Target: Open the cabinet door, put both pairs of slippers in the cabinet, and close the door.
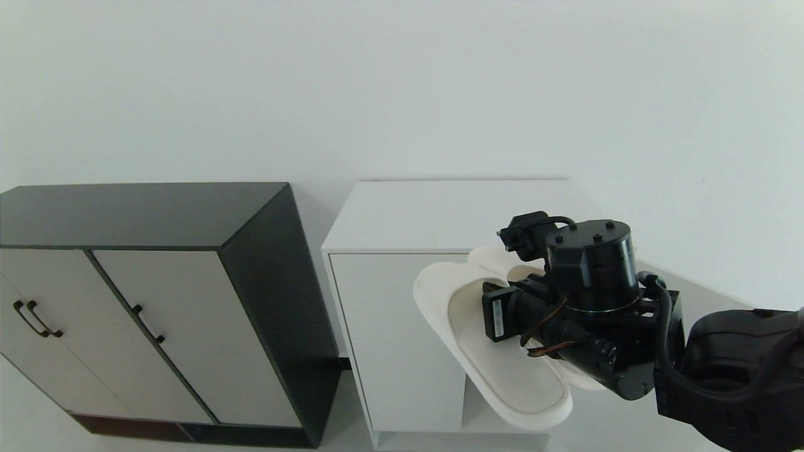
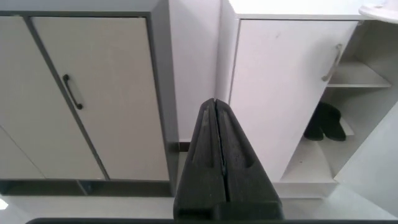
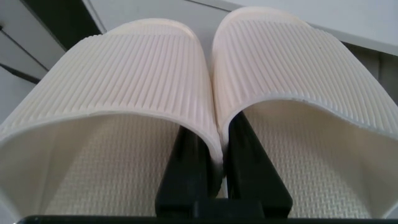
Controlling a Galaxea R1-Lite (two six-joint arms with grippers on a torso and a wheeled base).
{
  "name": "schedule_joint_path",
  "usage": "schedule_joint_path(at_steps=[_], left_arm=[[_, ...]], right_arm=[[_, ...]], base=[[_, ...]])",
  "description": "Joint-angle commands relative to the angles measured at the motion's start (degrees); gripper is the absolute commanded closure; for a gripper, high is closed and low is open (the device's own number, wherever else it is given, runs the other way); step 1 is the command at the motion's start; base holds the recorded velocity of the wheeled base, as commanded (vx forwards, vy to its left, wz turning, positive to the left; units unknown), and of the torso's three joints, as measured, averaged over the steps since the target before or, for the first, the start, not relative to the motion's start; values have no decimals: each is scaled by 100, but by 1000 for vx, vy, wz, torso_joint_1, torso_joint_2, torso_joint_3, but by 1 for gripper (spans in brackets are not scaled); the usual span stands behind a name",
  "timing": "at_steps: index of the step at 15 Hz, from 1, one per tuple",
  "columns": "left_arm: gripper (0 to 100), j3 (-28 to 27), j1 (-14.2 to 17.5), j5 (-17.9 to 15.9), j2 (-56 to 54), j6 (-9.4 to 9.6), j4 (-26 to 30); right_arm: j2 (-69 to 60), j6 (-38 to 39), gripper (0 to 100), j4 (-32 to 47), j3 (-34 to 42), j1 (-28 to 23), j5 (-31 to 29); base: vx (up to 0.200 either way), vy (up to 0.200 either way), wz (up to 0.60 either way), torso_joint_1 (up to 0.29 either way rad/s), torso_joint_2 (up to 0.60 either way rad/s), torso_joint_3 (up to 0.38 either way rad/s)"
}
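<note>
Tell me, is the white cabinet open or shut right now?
Open: the white cabinet shows its shelves, with a black pair of slippers inside.

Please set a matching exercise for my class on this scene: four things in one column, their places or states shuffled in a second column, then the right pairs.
Things
1. cream slippers
2. black slippers
3. left end effector
4. dark cabinet's doors

States
A. all closed, side by side
B. on a shelf inside the white cabinet
C. shut, holding nothing
D. gripped by the right end effector

Pairs: 1-D, 2-B, 3-C, 4-A
</note>
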Motion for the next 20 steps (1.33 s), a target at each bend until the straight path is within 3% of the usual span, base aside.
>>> schedule_joint_path(at_steps=[1, 6, 20], left_arm=[[100, 0, 1, 4, -1, -1, -1], [100, 0, 1, 12, -1, -1, -1], [100, 0, 1, -5, -1, -10, -1]], right_arm=[[11, 2, 100, 0, 23, 6, -4], [11, 10, 100, -9, 111, 6, 5], [55, 2, 100, -150, 208, -38, 14]], base=[[0, -200, 0, 7, 2, 2], [0, -200, 0, 2, 3, 2], [0, 0, 0, 0, 0, 0]])
